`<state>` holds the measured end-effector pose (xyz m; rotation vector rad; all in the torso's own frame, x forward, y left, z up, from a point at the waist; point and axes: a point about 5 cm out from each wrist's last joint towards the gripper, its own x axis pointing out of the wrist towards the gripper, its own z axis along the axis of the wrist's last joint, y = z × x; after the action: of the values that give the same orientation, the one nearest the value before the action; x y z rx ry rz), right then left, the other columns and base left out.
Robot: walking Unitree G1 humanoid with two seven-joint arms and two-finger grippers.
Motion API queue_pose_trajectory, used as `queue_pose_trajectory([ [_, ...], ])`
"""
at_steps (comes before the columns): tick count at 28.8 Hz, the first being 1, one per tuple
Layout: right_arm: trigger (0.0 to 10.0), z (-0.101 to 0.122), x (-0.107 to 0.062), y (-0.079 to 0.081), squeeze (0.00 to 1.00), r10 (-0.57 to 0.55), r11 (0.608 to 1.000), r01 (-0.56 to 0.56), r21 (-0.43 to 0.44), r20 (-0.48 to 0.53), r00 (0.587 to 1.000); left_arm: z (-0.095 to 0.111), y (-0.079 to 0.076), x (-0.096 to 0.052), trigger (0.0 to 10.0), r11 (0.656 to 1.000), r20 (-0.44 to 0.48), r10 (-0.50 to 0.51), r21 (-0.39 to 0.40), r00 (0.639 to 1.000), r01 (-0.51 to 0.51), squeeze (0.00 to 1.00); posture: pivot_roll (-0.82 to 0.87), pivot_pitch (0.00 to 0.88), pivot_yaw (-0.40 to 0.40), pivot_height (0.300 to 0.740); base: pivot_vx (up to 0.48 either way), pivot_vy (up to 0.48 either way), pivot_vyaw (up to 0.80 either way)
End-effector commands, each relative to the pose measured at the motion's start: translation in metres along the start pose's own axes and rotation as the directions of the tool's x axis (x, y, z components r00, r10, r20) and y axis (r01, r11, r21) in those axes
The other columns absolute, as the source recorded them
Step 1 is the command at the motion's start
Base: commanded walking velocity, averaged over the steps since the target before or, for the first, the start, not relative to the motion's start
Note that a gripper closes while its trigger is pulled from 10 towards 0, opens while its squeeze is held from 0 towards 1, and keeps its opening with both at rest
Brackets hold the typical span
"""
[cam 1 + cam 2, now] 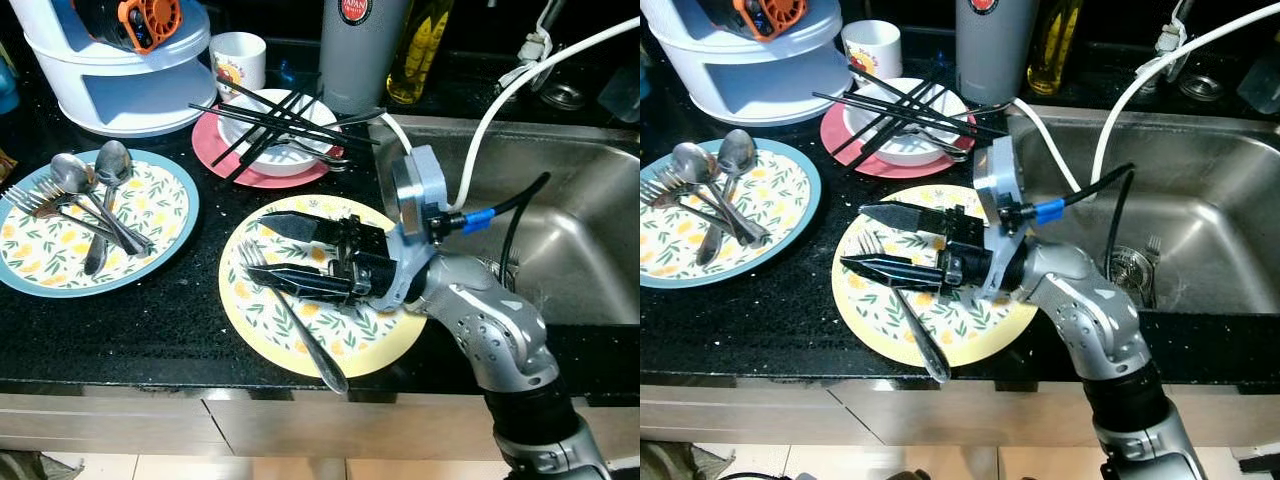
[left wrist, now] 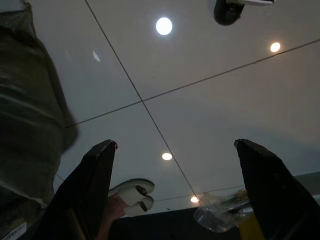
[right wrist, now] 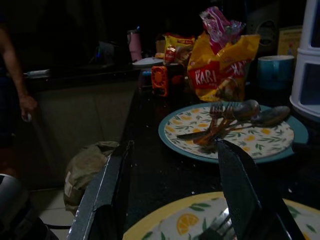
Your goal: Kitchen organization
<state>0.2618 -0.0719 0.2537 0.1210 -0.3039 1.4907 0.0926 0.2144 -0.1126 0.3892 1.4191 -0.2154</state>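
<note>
A fork (image 1: 290, 315) lies on the plate (image 1: 250, 330), left of the sink (image 1: 570, 200).

Black speckled stone tabletop (image 1: 150, 320) | stainless steel sink (image 1: 580, 240) set in at right | pale cabinet fronts (image 1: 300, 430) below | light floor tiles (image 1: 100, 468) | glossy tiled floor (image 2: 200, 100) with reflections of round lights

Three plates (image 1: 180, 215), two spoons (image 1: 70, 175), one bowl (image 1: 290, 160), two mugs (image 1: 238, 60).
</note>
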Motion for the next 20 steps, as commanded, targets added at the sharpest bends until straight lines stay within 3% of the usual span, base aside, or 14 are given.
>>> queue_pose_trajectory([
  [1,10.0,0.001,-0.004,0.001,0.0,-0.023,0.999,0.022,-0.025,-0.027,0.999,-0.007,-0.004,0.001,10.0,1.0,-0.014,-0.02,-0.019,1.0,0.02,0.0,0.08,0.117,-0.054,0.74,0.0,0.0,0.0],
  [4,10.0,0.0,-0.011,0.004,0.0,-0.009,1.0,0.007,-0.027,-0.081,0.997,-0.006,-0.007,0.001,10.0,0.999,-0.008,-0.035,-0.031,0.999,0.035,0.0,0.08,0.119,-0.054,0.74,0.0,0.0,0.0],
  [6,10.0,0.002,-0.021,0.015,0.0,0.055,0.998,-0.061,-0.028,-0.177,0.983,-0.006,-0.008,0.001,10.0,0.999,-0.008,-0.041,-0.03,0.999,0.04,0.0,0.08,0.118,-0.055,0.74,0.0,0.0,0.0],
  [11,10.0,0.006,-0.029,0.021,0.0,0.074,0.996,-0.085,-0.034,-0.254,0.964,-0.006,-0.009,0.001,10.0,0.999,-0.008,-0.044,-0.025,0.999,0.044,0.0,0.07,0.114,-0.059,0.74,0.0,0.0,0.0],
  [16,10.0,0.002,-0.029,0.025,0.0,0.046,0.996,-0.069,-0.054,-0.342,0.939,-0.005,-0.012,0.001,10.0,0.998,-0.005,-0.053,-0.025,0.999,0.053,0.0,0.06,0.108,-0.063,0.74,0.0,0.0,0.0],
  [20,10.0,-0.003,-0.018,0.024,0.0,0.001,0.997,-0.031,-0.074,-0.377,0.926,-0.004,-0.014,0.001,10.0,0.997,0.002,-0.064,-0.032,0.998,0.064,0.0,0.06,0.099,-0.067,0.74,0.0,0.0,0.0],
])
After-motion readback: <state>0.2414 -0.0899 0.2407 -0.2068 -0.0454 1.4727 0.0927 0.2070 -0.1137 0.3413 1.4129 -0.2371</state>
